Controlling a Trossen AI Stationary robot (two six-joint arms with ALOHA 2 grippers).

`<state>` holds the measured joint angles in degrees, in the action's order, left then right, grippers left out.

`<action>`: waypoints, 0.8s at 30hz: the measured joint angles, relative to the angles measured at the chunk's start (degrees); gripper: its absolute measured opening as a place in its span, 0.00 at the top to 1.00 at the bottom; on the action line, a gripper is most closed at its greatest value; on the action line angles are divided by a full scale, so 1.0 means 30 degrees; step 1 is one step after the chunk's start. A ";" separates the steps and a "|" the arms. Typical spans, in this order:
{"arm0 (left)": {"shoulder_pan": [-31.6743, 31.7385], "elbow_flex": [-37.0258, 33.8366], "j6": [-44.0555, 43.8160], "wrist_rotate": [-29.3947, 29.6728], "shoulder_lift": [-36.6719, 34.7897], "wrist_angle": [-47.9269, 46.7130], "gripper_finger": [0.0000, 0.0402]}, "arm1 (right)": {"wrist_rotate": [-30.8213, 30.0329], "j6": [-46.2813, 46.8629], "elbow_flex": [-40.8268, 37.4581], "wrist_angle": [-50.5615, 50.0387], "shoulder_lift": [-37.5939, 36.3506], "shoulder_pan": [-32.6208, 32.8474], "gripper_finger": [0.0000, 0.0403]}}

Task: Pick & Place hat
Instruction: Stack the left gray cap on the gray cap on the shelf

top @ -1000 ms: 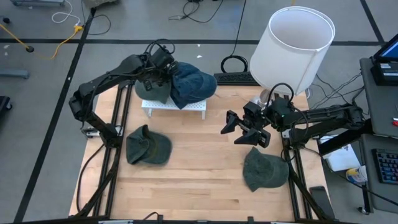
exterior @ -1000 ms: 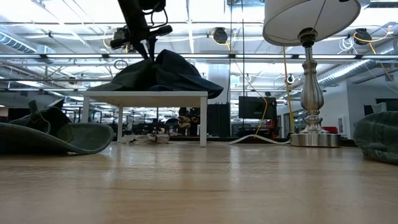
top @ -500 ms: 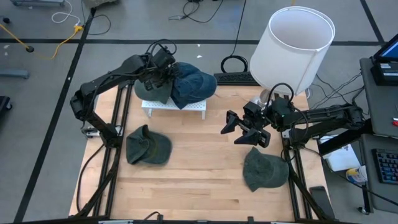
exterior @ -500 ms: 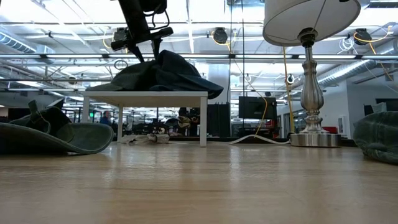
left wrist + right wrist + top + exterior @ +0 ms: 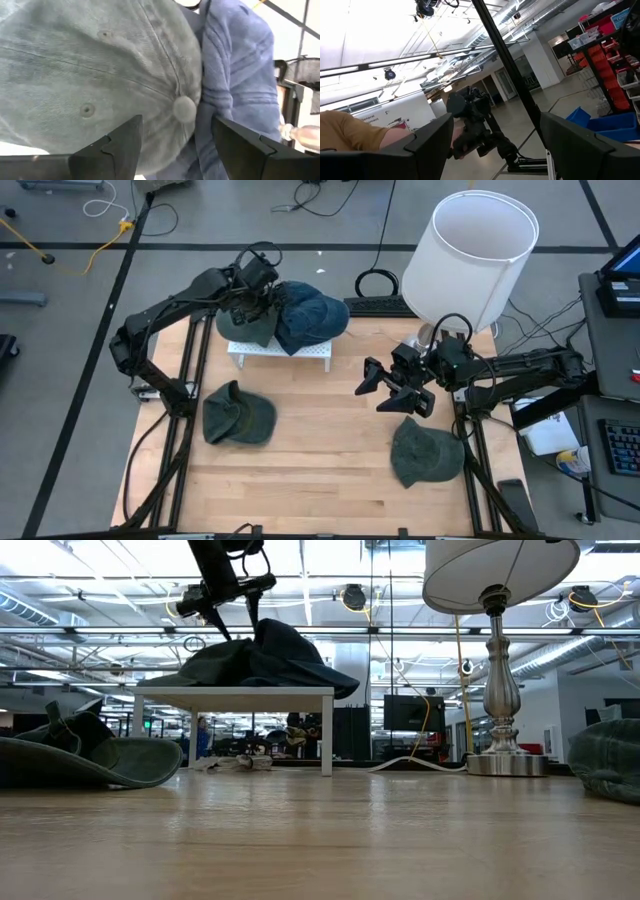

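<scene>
Left jaws (image 5: 175, 145) now parted, still down at the grey hat (image 5: 95, 75) on the white stand (image 5: 280, 352).

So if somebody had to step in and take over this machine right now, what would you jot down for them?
Left gripper: open above the grey-green hat on the small white stand, holding nothing.
Right gripper: open, empty, waiting above the table's right half.
Done: the grey-green hat and the blue hat lie on the stand.
Left: two green hats on the wooden table, one at the left, one at the right.
</scene>
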<state>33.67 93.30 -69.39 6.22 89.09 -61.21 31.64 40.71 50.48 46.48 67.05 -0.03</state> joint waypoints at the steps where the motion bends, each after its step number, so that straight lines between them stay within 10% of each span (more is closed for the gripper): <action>1: 0.0000 0.0000 0.0044 -0.0008 -0.0134 0.0001 0.40 | 0.0000 -0.0002 0.0000 0.0000 0.0000 0.0000 0.28; 12: -0.0311 0.0000 0.5138 -0.0777 -0.2138 0.0494 0.40 | -0.0015 -0.0803 0.0000 -0.0007 0.0000 0.0000 0.28; 24: -0.2903 -0.0007 1.4624 -0.6579 -0.2856 0.0289 0.40 | -0.0096 -0.1015 -0.0007 -0.1004 0.0015 0.0006 0.28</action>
<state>24.96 93.27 -25.52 -13.52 80.52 -60.34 31.35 37.67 50.46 43.47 67.09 -0.01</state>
